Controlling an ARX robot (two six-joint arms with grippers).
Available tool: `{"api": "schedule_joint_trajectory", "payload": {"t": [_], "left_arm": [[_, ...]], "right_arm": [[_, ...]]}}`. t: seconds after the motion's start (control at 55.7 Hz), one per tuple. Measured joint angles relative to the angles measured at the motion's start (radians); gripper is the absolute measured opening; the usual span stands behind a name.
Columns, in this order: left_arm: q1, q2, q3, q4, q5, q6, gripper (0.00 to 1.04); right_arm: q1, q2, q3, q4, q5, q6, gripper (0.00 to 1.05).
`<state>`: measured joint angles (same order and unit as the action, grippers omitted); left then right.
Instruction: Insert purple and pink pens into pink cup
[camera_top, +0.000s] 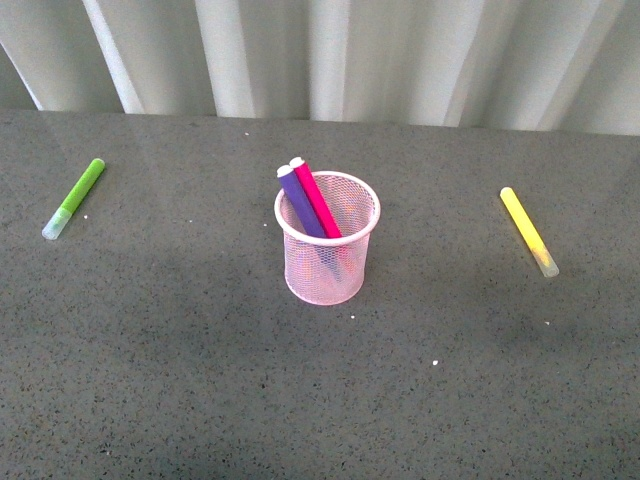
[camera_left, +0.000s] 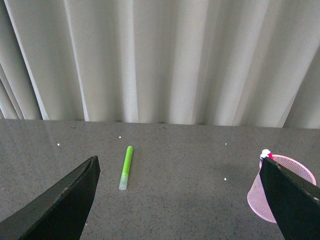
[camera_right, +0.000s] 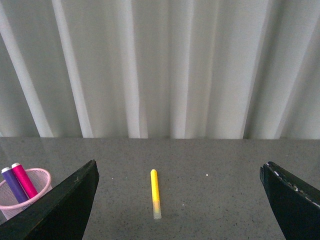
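Left gripper (camera_left: 177, 200): jaws spread wide, nothing between them, held above the table (camera_top: 200, 400). Right gripper (camera_right: 177, 200): same, spread wide and empty. Neither arm shows in the front view.

Outward from the left claw: the lime-green marker (camera_left: 126, 167) lies ahead on the table, long axis running roughly 12 to 6, clear cap at the near end. The pink cup (camera_left: 280, 192) sits off at about 3 o'clock, partly behind the claw's right-hand finger.

Outward from the right claw: the yellow marker (camera_right: 155, 194) lies ahead, also roughly 12 to 6, pale cap nearest. The cup (camera_right: 35, 180) is at about 9 o'clock, both pens sticking out of it.

Front view: pink cup (camera_top: 328, 240) upright at table centre, roughly midway between the two arms, so neither looks clearly nearer. The purple pen (camera_top: 298, 200) and the pink pen (camera_top: 316, 198) both stand inside it, side by side and touching or nearly so, leaning toward 11 o'clock, upper ends above the rim (cap ends down, dimly seen through the mesh). Lime-green marker (camera_top: 74, 198) well apart at 9 o'clock, yellow marker (camera_top: 528, 231) well apart at 3 o'clock.

Count: one cup, four markers in all, one purple, one pink, one green, one yellow. Two in the cup, two on the table.

Judgement: task looks finished; no pen is left to pick, and the remaining two markers are not part of it.
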<state>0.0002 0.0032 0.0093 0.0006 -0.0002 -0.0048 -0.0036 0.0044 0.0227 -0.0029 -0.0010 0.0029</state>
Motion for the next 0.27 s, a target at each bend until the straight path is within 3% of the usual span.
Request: {"api": "schedule_joint_trajectory", "payload": {"t": [0.269], "left_arm": [[0.0, 0.0, 0.0, 0.0, 0.0, 0.0, 0.98]], "right_arm": [[0.0, 0.0, 0.0, 0.0, 0.0, 0.0, 0.98]]}}
